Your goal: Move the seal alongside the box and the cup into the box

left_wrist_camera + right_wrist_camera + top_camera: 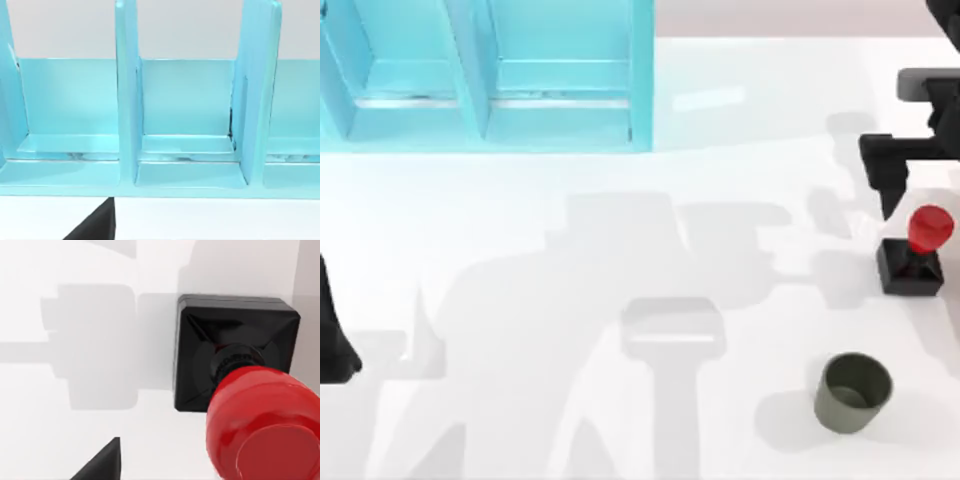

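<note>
Seal (918, 252) upright, cup (853, 392) nearby

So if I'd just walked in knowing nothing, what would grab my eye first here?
Probably the seal, its glossy red knob on a black block near the table's right edge, with the right gripper just behind it. Then the big turquoise box with open compartments at the back left, and the olive-grey cup standing upright at the front right.

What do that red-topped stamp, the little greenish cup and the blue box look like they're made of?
The seal looks like plastic: a glossy red knob with a soft highlight on a matte black square base. The cup is a dull olive-grey with no shine, perhaps matte plastic or glazed clay; hard to say which. The box is light blue with smooth, faintly reflective panels, likely painted or moulded plastic.
</note>
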`<state>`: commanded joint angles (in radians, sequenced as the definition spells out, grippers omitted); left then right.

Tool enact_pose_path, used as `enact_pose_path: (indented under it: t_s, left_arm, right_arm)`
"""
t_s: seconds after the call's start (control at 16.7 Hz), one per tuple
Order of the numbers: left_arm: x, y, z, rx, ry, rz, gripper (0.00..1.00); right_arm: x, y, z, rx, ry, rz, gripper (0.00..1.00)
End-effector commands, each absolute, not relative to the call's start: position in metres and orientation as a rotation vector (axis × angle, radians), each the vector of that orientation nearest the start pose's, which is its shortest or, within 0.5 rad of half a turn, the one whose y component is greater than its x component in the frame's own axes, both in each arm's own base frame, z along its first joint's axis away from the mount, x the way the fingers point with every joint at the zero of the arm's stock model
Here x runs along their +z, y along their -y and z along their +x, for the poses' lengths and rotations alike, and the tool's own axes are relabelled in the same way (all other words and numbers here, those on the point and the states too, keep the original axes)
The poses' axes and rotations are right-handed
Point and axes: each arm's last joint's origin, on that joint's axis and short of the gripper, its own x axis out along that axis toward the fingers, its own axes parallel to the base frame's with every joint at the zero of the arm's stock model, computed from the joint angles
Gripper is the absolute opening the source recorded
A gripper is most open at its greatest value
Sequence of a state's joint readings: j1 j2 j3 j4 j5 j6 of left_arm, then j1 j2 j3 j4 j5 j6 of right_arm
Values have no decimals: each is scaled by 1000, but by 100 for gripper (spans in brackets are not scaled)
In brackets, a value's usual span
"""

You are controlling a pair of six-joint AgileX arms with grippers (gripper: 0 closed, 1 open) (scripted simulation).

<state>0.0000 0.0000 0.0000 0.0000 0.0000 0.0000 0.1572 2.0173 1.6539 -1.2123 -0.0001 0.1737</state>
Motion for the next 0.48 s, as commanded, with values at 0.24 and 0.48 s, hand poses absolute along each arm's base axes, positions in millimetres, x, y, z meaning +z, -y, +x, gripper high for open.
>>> enact_pose_path:
  t_s: [0.24, 0.48]
  left_arm:
    - [160, 1, 106, 0, 0, 0, 100]
    - [160, 1, 106, 0, 0, 0, 100]
  right_arm:
    - [229, -66, 389, -9, -1581, 9, 100]
    - [268, -66, 391, -8, -1581, 10, 100]
